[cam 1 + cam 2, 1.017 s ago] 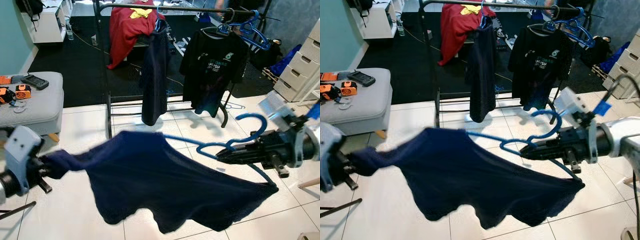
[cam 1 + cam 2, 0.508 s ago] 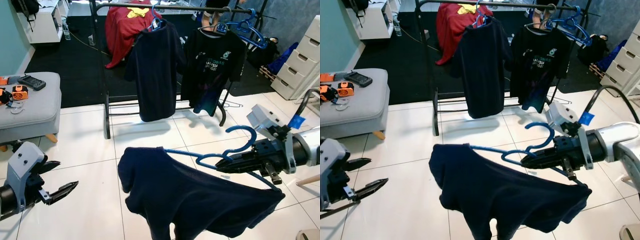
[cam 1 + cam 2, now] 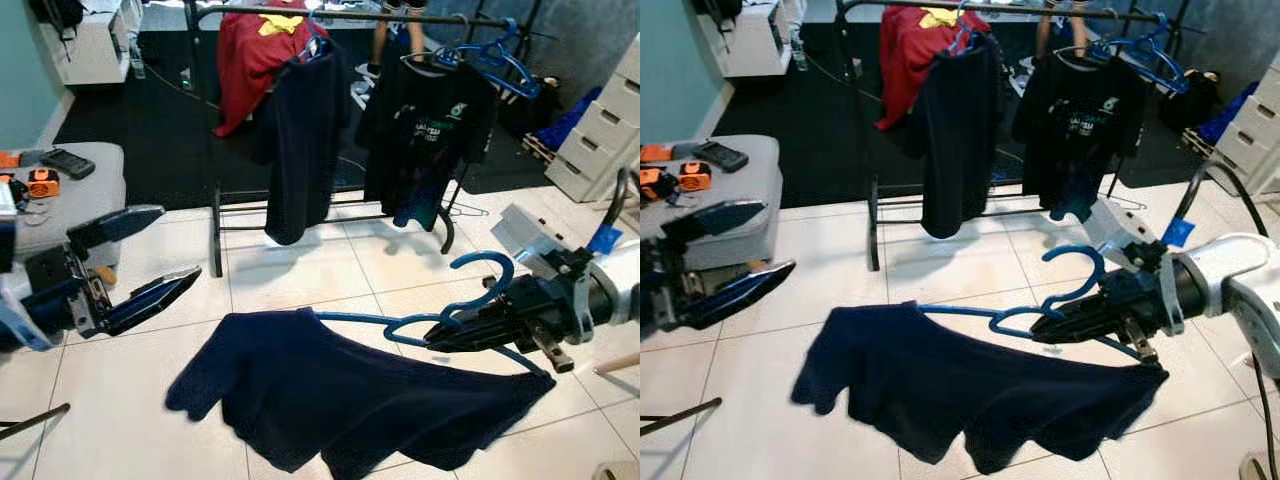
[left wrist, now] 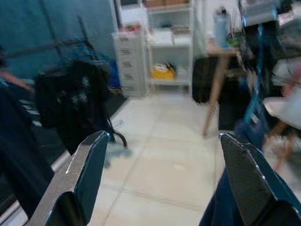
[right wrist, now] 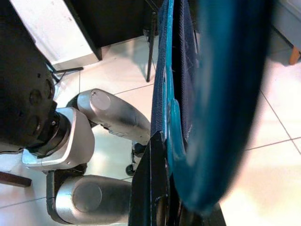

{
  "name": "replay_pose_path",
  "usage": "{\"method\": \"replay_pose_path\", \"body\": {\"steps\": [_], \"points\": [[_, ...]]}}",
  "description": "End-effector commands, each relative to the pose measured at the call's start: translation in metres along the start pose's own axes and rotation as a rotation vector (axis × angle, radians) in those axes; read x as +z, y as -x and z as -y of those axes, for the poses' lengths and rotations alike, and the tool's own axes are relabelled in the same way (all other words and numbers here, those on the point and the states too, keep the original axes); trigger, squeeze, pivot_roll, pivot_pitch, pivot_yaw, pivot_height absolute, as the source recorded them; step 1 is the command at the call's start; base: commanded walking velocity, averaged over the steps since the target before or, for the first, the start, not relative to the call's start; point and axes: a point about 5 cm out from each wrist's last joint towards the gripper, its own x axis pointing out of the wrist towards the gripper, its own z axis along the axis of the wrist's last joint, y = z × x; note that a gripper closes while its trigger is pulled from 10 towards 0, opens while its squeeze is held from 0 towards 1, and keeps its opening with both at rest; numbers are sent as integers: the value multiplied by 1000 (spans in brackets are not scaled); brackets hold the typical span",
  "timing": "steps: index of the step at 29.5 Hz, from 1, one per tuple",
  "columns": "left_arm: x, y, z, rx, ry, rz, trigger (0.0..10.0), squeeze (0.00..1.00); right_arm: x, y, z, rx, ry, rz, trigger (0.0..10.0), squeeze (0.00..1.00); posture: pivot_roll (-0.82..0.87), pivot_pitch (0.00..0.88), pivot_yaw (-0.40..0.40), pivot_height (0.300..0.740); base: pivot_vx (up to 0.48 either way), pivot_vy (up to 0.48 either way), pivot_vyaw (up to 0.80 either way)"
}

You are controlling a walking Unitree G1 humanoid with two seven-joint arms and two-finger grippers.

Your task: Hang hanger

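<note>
A blue plastic hanger (image 3: 470, 296) carries a navy T-shirt (image 3: 340, 392) that droops low over the white floor tiles. My right gripper (image 3: 432, 344) is shut on the hanger's neck, below the hook; in the right wrist view the hanger (image 5: 221, 94) lies against one black finger (image 5: 150, 188). My left gripper (image 3: 180, 242) is open and empty, raised at the left, apart from the shirt; its two fingers (image 4: 87, 165) stand wide. The black clothes rack (image 3: 330, 14) stands ahead, beyond the shirt.
On the rack hang a navy shirt (image 3: 300, 130), a black printed T-shirt (image 3: 425, 130) and spare blue hangers (image 3: 495, 55); a red cloth lies behind it. A grey ottoman (image 3: 60, 195) with gadgets is at the left, white drawers (image 3: 600, 130) at the right. A person's legs (image 3: 385, 30) show behind the rack.
My left gripper let go of the navy shirt's sleeve, opened and rose. The shirt fell loose and now hangs from the hanger alone. The right gripper kept its hold.
</note>
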Motion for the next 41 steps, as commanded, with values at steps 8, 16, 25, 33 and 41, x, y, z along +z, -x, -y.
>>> {"method": "replay_pose_path", "body": {"steps": [8,16,25,33,41], "points": [[3,-7,35,-295,57,-226,10000,0,8,-7,7,37,63,-2,10000,0,-106,117,-51,740,0,0,0],[-10,-17,43,-333,19,-418,10000,0,14,-15,12,67,99,-1,10000,0,-103,113,-53,740,0,0,0],[-19,-33,41,-277,8,-431,10000,0,16,-26,13,99,118,13,10000,0,-103,109,-51,740,0,0,0],[-24,-34,47,-318,14,-481,0,0,15,-30,13,117,118,9,10000,0,-101,111,-51,740,0,0,0],[-28,-38,52,-356,13,-505,0,0,15,-32,13,125,117,10,10000,0,-101,117,-52,740,0,0,0]]}}
